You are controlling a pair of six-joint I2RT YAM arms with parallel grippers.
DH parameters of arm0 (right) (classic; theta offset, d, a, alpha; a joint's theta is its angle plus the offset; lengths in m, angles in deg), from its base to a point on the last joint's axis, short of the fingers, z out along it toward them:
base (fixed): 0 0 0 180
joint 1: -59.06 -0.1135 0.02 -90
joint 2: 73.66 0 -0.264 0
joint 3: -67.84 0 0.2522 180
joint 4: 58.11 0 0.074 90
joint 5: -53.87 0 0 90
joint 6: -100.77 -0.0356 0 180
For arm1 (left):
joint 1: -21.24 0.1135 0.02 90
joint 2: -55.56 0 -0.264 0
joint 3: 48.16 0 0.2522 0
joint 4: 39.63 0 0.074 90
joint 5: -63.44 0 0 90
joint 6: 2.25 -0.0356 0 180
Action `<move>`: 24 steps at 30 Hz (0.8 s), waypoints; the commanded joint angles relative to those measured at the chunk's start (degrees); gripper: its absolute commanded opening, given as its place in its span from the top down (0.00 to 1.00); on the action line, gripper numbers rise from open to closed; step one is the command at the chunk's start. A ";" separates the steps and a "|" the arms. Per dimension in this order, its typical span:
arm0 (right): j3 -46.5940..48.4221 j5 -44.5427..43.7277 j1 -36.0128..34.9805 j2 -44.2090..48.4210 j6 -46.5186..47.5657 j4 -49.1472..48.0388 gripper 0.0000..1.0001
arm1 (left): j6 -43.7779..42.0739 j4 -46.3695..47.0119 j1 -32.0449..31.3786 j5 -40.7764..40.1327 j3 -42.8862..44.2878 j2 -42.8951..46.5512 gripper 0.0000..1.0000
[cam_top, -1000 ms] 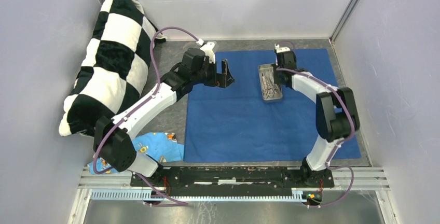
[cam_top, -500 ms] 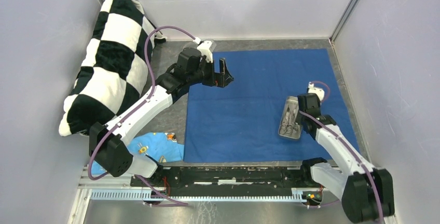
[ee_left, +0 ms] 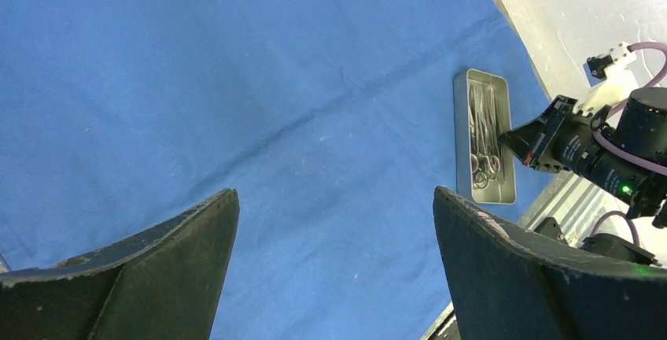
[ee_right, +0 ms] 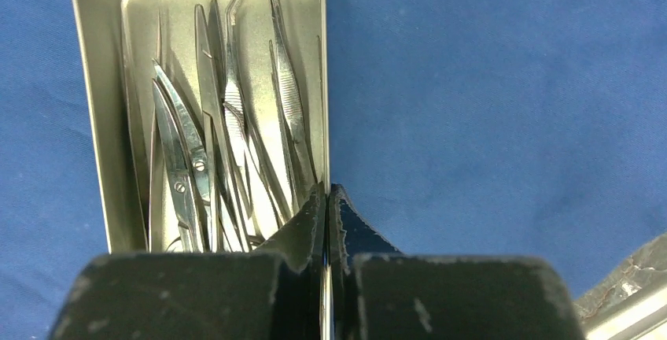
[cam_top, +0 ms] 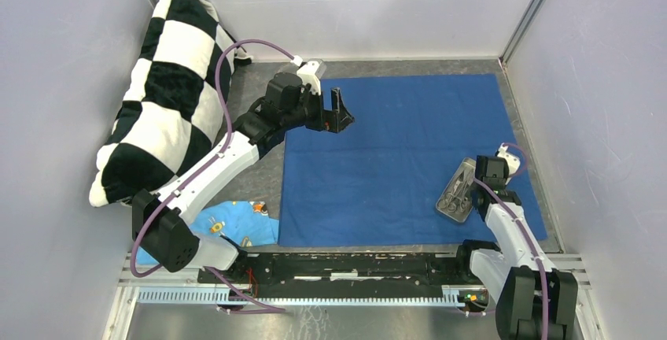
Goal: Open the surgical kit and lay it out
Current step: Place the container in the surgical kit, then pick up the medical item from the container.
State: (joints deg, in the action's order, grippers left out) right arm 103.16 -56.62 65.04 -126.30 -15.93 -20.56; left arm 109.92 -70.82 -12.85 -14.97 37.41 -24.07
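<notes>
Dragged from far middle of the dark blue cloth wrap (cam_top: 377,159) to its near right corner, small rectangular steel tray (ee_right: 106,120) now diagonal, right claw (ee_right: 327,197) pulled back with it.

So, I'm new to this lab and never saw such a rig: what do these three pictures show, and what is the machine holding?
It is a robot: two jointed arms bolted at the near edge of a table. One picture looks down from above and behind; the other two come from a camera on each wrist. A dark blue cloth lies spread out, with a black-and-white checkered pillow at far left and a light blue patterned cloth scrap by the left arm's base. The right gripper is shut on the side wall of a small rectangular steel tray of thin silver instruments. The left gripper hovers open above the cloth, empty.
</notes>
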 commanded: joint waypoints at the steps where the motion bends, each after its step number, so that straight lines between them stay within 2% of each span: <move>1: 0.18 1.44 0.70 0.69 0.63 -4.29 1.00 | 1.15 2.27 -0.10 1.42 -0.26 1.30 0.02; 3: 0.04 -0.40 0.79 2.31 0.91 -3.41 0.87 | 1.21 2.23 -0.10 1.71 -0.18 1.02 0.02; 6: -0.12 -2.94 0.79 6.34 0.63 -2.25 0.75 | 1.63 2.43 -0.10 2.51 -0.18 0.96 0.02; 9: 2.02 -3.55 0.78 9.13 1.59 -0.60 0.52 | 1.84 2.71 -0.10 2.66 -0.43 0.98 0.02; 12: 4.64 1.59 0.67 10.72 7.77 -2.16 0.37 | 2.06 2.79 -0.10 2.99 -0.53 0.89 0.02; 15: 6.52 6.20 0.70 8.72 9.94 -3.47 0.23 | 2.34 3.01 -0.15 3.63 -0.57 0.97 0.02; 18: 8.05 11.38 0.70 3.05 11.40 -4.39 0.21 | 2.44 3.08 -0.13 3.66 -0.61 1.27 0.02; 24: 11.84 9.59 0.52 -7.25 10.78 -1.47 0.38 | 2.42 3.19 -0.11 3.71 -0.62 1.60 0.02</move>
State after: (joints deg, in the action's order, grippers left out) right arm 112.21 -48.05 65.57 -130.78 -5.94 -22.85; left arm 110.60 -69.95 -12.85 -12.65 36.78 -24.07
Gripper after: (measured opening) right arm 0.652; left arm 0.982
